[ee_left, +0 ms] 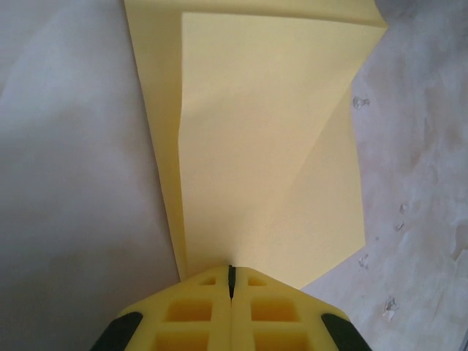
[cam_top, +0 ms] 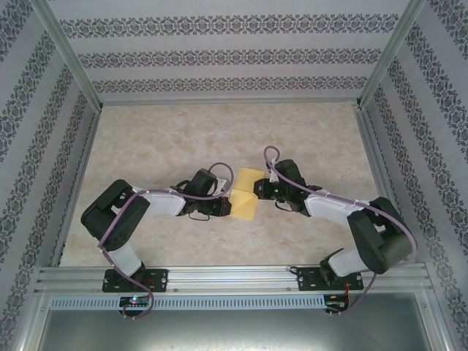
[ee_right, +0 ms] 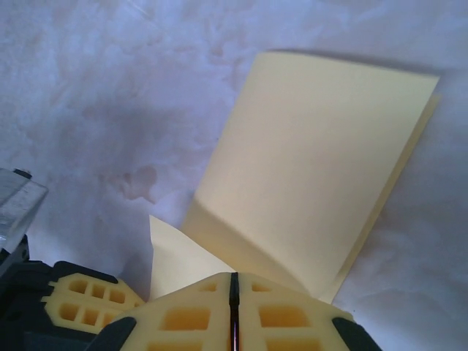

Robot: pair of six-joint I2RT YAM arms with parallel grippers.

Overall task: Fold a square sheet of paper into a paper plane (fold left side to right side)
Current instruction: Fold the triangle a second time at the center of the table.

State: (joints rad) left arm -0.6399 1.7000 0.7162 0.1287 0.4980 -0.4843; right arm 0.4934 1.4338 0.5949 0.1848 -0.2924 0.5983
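The square sheet of paper point(cam_top: 245, 193) is pale yellow and lies doubled over in the middle of the table, between both arms. My left gripper point(cam_top: 228, 203) is at its left edge and my right gripper point(cam_top: 257, 189) at its right edge. In the left wrist view, the left gripper point(ee_left: 231, 273) is shut, with the near edge of the folded sheet point(ee_left: 270, 146) running into its tips. Seen from the right wrist, the right gripper point(ee_right: 234, 278) is nearly shut and empty, close to a bent-up flap of the sheet point(ee_right: 314, 168). The left gripper's yellow fingers point(ee_right: 82, 300) sit close by at the lower left.
The tabletop point(cam_top: 161, 139) is beige marble-patterned. Patterned walls and aluminium posts point(cam_top: 67, 51) close in the back and both sides. A metal rail point(cam_top: 234, 278) runs along the near edge and carries both arm bases.
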